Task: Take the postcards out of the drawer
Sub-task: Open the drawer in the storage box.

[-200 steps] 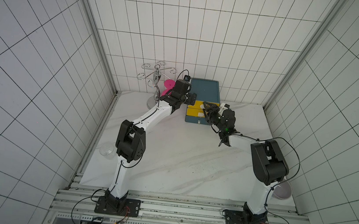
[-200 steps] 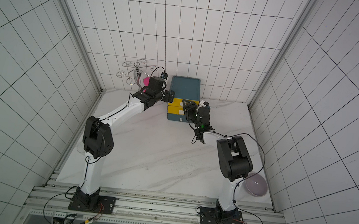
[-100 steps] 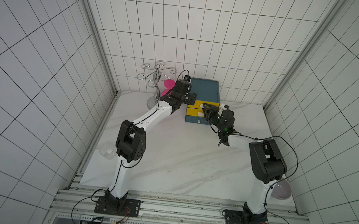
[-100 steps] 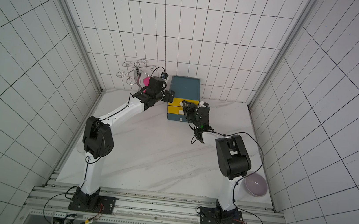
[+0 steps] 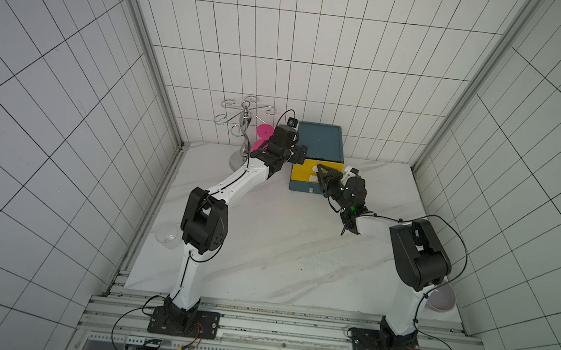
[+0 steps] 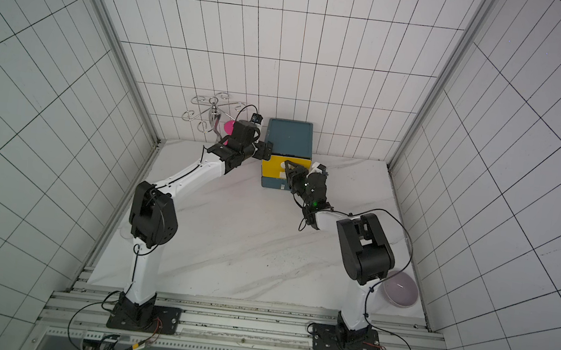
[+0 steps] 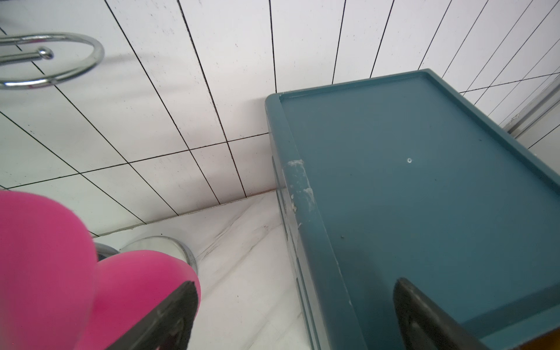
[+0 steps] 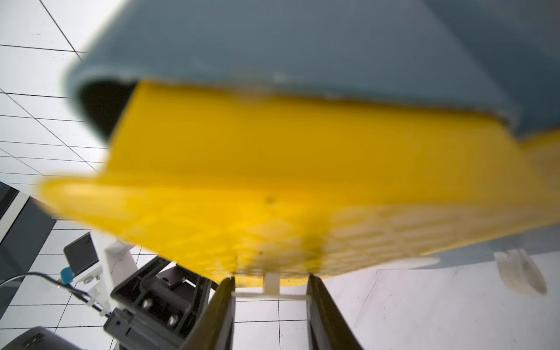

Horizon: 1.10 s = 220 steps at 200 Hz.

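A teal drawer cabinet (image 5: 318, 144) (image 6: 289, 137) stands against the back wall. Its upper drawer (image 5: 304, 173) (image 6: 274, 169) has a yellow front. My right gripper (image 5: 322, 177) (image 6: 291, 175) (image 8: 271, 285) is at that front. Its jaws are shut on the thin white handle bar (image 8: 271, 295) and touch both ends of it. My left gripper (image 5: 301, 151) (image 6: 267, 147) (image 7: 295, 286) stands wide open at the cabinet's top left corner, one finger over the lid and one beside the wall, holding nothing. The postcards are out of view; the drawer's inside does not show.
A chrome cup rack (image 5: 243, 125) with pink cups (image 5: 264, 132) (image 7: 45, 257) stands just left of the cabinet, close to my left gripper. A clear glass (image 5: 167, 236) sits at the table's left edge. At the front right corner is a lilac bowl (image 6: 399, 290).
The right gripper's jaws have closed in on the drawer handle, and that arm edged slightly away from the cabinet. The left arm has not moved.
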{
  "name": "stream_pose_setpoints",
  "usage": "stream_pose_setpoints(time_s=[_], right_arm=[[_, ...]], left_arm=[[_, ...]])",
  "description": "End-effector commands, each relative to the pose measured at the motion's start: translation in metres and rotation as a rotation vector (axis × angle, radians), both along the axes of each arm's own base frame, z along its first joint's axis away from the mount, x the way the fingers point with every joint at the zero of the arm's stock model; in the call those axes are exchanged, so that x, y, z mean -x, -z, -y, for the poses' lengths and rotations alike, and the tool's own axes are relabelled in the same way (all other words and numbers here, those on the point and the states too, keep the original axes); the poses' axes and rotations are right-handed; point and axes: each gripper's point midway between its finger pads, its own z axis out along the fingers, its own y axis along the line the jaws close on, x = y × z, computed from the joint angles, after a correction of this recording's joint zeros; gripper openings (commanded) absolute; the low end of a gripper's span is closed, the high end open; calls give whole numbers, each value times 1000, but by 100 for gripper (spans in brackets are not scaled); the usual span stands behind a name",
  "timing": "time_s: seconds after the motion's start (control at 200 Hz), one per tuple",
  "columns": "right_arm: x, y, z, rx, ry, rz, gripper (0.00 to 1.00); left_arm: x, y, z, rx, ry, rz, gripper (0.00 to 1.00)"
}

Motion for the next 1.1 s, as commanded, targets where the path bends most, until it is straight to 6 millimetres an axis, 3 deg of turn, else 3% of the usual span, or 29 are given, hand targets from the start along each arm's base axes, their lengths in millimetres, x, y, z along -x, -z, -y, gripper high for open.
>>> stream_pose_setpoints(time_s=[0.0,0.505,1.094], right_arm=[[21,-17,-2,-62,-11,23,31],[91,-4,-5,-46,-71,-36,30],[119,10,-7,-27,-101,-81,30]], left_arm=[[7,29,-4,-65,2,-73,99],[6,36,-4,-67,-3,-85,99],[6,41,-5,-62,-1,-98,99]])
